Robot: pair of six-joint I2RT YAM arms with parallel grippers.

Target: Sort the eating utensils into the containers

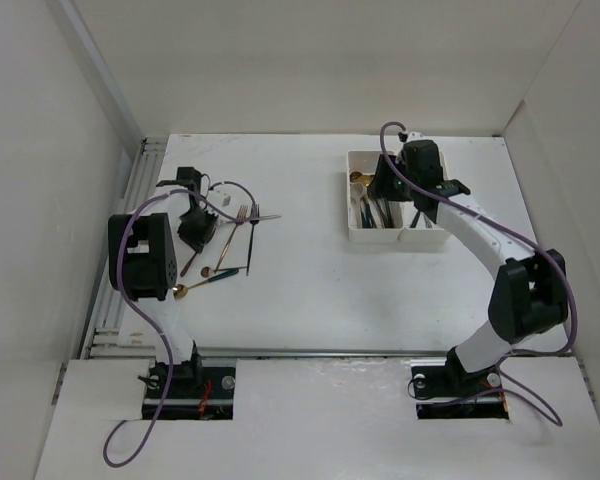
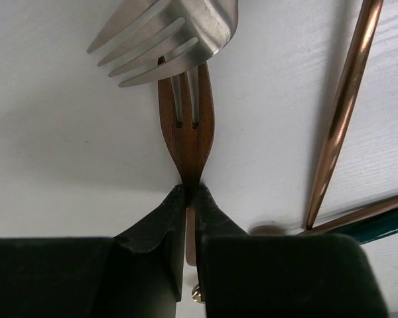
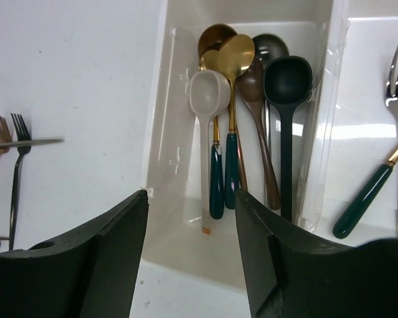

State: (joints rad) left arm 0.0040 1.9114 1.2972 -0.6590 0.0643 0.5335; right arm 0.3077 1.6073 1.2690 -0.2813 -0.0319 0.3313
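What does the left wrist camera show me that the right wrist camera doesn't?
Only the left wrist view: the left gripper closed on the neck of a wooden fork, a silver fork with its tines at the wooden tips, and a copper handle alongside.
Only the right wrist view: the right gripper open over the containers, spoons in the left compartment, a green-handled fork in the right one, and a black fork out on the table.
Both: the white table with loose utensils. Whether any is the same piece, I cannot tell.
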